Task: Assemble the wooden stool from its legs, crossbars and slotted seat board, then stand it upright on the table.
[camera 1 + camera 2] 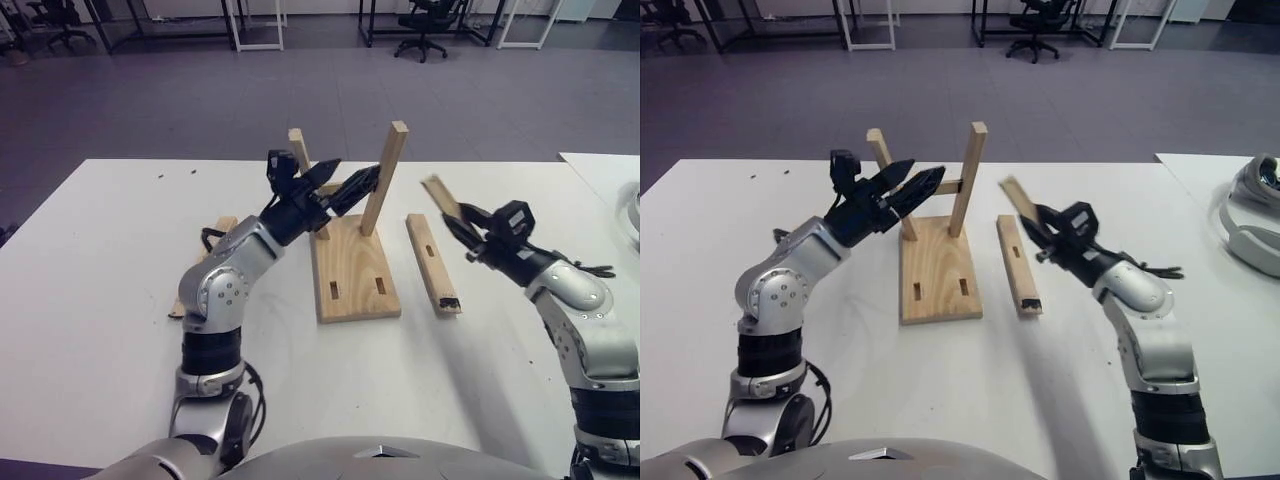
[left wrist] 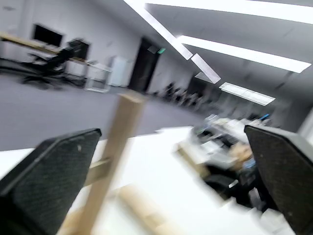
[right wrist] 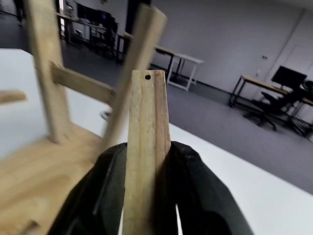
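The seat board (image 1: 355,270) lies flat mid-desk (image 1: 100,300) with two legs (image 1: 385,175) upright in its far slots, joined by a crossbar (image 1: 945,186); the near slots are empty. The left gripper (image 1: 923,172) has its fingers spread open near the crossbar, and the right gripper (image 1: 1045,228) has its fingers clamped on a raised crossbar (image 1: 1018,200). An angled insertion could jam this crossbar, and a left-arm nudge could topple the uprights.

Bright ceiling strip lights (image 2: 244,54) cast soft shadows across the white table (image 1: 90,330).
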### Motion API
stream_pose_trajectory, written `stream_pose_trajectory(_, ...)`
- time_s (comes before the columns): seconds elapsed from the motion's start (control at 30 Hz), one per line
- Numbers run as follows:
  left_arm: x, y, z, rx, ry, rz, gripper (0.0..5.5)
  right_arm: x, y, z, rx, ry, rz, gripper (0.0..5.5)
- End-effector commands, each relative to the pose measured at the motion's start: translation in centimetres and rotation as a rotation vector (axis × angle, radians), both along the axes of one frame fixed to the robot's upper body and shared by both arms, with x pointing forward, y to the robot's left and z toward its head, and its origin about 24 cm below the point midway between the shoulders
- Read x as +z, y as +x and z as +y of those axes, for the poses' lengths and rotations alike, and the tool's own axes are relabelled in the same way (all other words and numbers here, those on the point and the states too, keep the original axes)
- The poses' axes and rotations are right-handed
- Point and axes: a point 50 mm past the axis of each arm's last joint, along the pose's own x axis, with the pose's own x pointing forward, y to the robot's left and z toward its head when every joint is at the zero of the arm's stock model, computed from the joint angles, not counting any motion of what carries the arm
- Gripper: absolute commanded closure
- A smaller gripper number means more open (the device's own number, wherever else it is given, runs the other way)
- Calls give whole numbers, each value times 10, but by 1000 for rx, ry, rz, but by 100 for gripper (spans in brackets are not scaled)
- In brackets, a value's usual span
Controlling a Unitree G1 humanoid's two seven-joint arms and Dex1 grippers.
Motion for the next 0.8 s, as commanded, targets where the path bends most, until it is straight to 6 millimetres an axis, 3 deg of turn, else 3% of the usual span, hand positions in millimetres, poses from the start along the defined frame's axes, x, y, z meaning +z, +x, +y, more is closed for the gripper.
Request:
stream_pose_trajectory(0.03, 7, 1, -13, -56, -36, 59, 10, 36, -8, 47, 205, 72, -160, 418)
stream_pose_trajectory(0.13, 14, -2, -17, -87, -90, 63, 36, 41, -8, 62, 238, 87, -188, 418)
stream_pose_trajectory(0.27, 20, -5, -15, -95, -139, 67, 107, 38, -4, 65, 200, 83, -184, 418)
stream_pose_trajectory(0.8, 14, -4, -6, 4, -122, 127, 389, 34, 1, 79, 136, 77, -206, 418)
